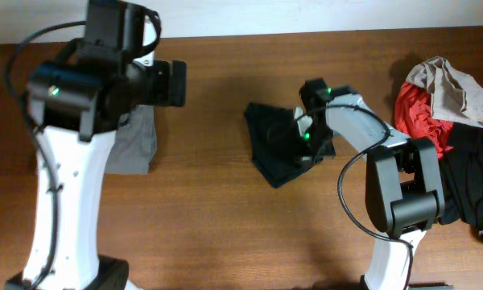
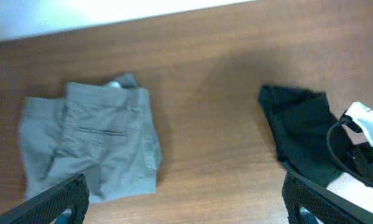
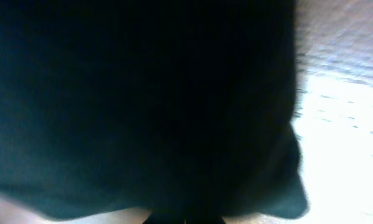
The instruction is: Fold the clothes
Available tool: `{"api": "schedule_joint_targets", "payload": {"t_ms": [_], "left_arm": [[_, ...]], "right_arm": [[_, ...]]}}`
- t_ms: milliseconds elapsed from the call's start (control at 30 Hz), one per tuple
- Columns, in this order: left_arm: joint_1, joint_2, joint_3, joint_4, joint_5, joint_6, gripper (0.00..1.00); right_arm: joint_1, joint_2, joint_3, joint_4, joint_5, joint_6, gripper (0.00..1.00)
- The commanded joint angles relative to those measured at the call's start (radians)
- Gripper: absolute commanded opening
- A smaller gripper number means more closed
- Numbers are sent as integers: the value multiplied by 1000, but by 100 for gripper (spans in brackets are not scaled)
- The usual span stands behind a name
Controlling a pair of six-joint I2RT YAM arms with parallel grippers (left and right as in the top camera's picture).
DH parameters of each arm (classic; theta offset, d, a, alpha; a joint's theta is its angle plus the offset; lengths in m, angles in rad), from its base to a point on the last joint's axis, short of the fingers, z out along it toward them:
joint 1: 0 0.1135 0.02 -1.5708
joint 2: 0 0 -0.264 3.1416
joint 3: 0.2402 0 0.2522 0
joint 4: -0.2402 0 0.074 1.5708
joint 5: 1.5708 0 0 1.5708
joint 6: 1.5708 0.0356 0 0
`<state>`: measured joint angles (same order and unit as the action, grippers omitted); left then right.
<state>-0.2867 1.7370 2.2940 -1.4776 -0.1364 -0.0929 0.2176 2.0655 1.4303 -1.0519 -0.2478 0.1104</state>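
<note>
From overhead, the folded black T-shirt [image 1: 272, 151] lies mid-table on brown wood [image 1: 217, 225] under the closed right gripper [image 1: 306, 134], beside a rumpled red, beige and black heap [image 1: 447, 109]; the left wrist view shows the left gripper [image 2: 186, 205] spread wide above flat grey trousers [image 2: 93, 146]; the right wrist view is filled with soft black cloth, hiding any pinch.

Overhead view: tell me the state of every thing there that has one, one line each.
T-shirt: black, folded into a compact packet at mid-table.
Trousers: grey, folded, lying flat near the left arm.
Pile: red, beige and black pieces, heaped unfolded at the table's right edge.
Left gripper: open, empty, raised above the table.
Right gripper: shut, down on the T-shirt; whether it pinches the fabric cannot be seen.
</note>
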Motion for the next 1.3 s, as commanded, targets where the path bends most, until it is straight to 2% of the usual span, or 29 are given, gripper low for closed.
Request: {"api": "schedule_joint_targets", "payload": {"t_ms": [0, 200, 267, 300, 400, 433, 533, 667, 733, 800, 933, 1100, 1267], "left_arm": [[2, 69, -31, -5, 70, 19, 99], [2, 131, -35, -1, 121, 7, 99], [13, 142, -35, 4, 121, -9, 99], [23, 145, -35, 1, 128, -35, 99], [50, 162, -35, -10, 229, -56, 99], [58, 172, -38, -11, 279, -56, 99], [61, 206, -70, 1, 410, -56, 99], [53, 279, -158, 28, 556, -55, 99], [38, 317, -228, 63, 637, -55, 99], [18, 355, -305, 119, 711, -56, 99], [-22, 427, -431, 256, 874, -89, 99], [-70, 471, -518, 355, 885, -153, 99], [-133, 474, -593, 496, 872, -298, 99]], "right_arm": [[5, 2, -59, 31, 8, -19, 4], [5, -60, 44, -30, -7, -55, 5], [5, -98, 89, -66, -6, -55, 10], [4, -124, 114, -89, -6, -55, 18], [3, -193, 172, -139, -6, -54, 69], [3, -215, 187, -150, -6, -54, 82], [3, -269, 216, -166, -6, -54, 98], [2, -311, 225, -169, -6, -43, 99], [-11, -318, 225, -177, -8, 38, 99], [-46, -330, 225, -180, -49, 109, 99], [-170, -368, 241, -180, -169, 116, 99], [-309, -404, 246, -187, -206, 109, 99], [-389, -408, 243, -227, -205, 55, 99]]}}
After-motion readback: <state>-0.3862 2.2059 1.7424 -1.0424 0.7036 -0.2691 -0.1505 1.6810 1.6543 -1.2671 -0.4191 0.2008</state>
